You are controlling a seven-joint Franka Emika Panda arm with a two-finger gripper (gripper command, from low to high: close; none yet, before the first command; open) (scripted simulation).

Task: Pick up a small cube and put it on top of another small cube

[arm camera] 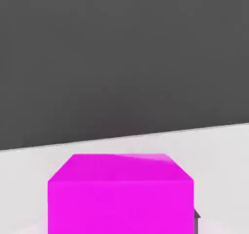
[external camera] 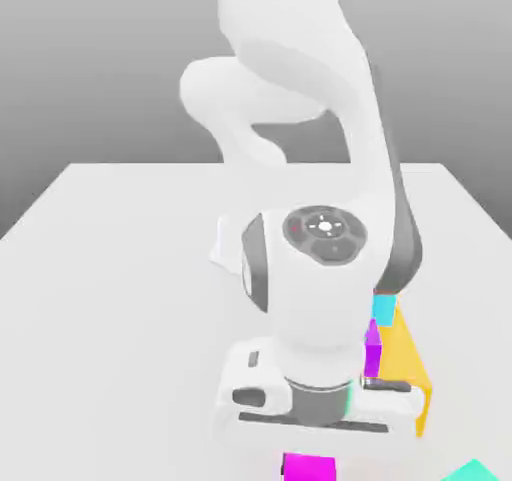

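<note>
A magenta cube [external camera: 308, 466] is held above the white table [external camera: 110, 299] at the near edge of the exterior view, directly below my gripper [external camera: 310, 437]. The white hand hangs straight over it, and its body hides how the jaws stand around the cube. In the hand view the same magenta cube [arm camera: 121, 194] is very close, held above the white surface. A teal cube [external camera: 470, 472] peeks in at the exterior view's lower right corner.
To the exterior view's right of the hand stands an orange block [external camera: 405, 364] with a small purple piece [external camera: 372, 349] and a cyan piece [external camera: 384, 307] against it. The arm's white links rise over the table's middle.
</note>
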